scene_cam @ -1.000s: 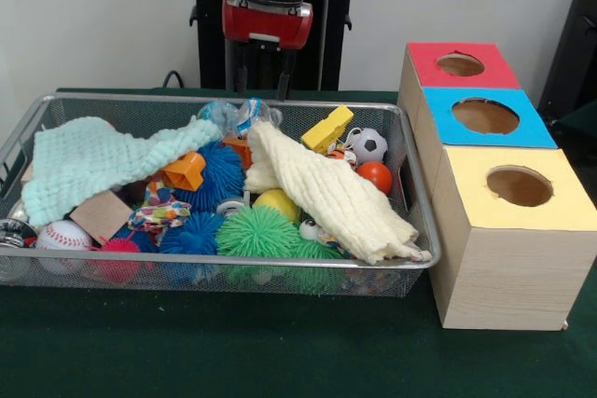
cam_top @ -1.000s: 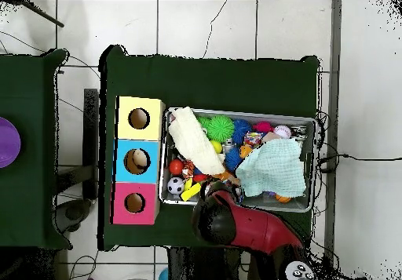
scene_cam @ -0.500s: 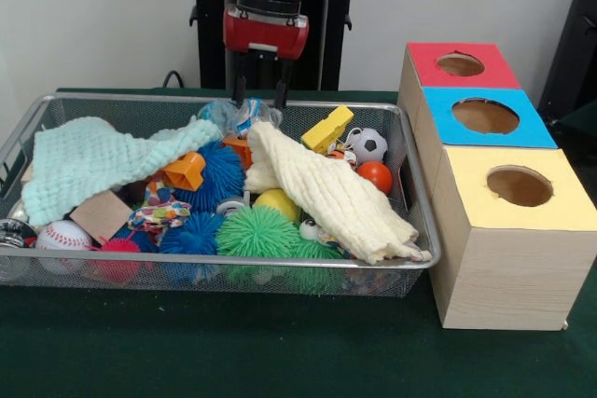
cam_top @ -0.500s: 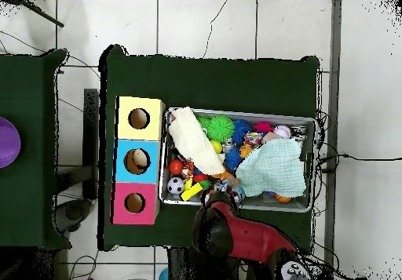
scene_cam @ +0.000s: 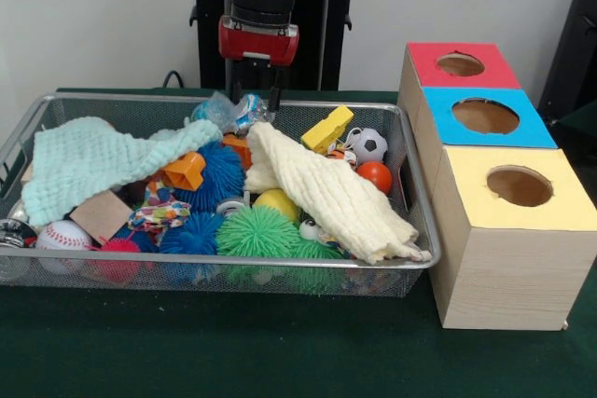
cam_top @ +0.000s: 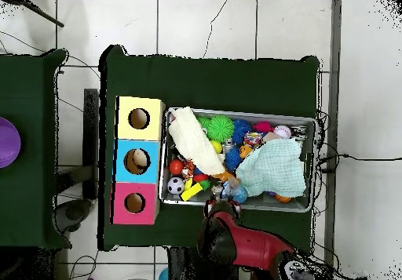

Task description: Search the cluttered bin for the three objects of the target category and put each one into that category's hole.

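The wire mesh bin sits on the green table, full of toys; it also shows in the overhead view. My gripper hangs at the bin's far rim, open, its fingers on either side of a crumpled clear-and-blue plastic packet. The blue-topped box's hole is to the right of the bin, in the middle of three boxes, also seen from overhead. In the bin lie a cream cloth, a mint cloth, a green spiky ball, a blue spiky ball, an orange ball, a small soccer ball and a baseball.
The red-topped box's hole is behind the blue one and the yellow-topped box's hole is in front. A yellow block leans at the bin's far side. The black pedestal stands behind the bin. The red arm covers the bin's base-side edge overhead.
The gripper has drawn back toward the pedestal and a little left, staying open. The plastic packet under it has shifted slightly left.
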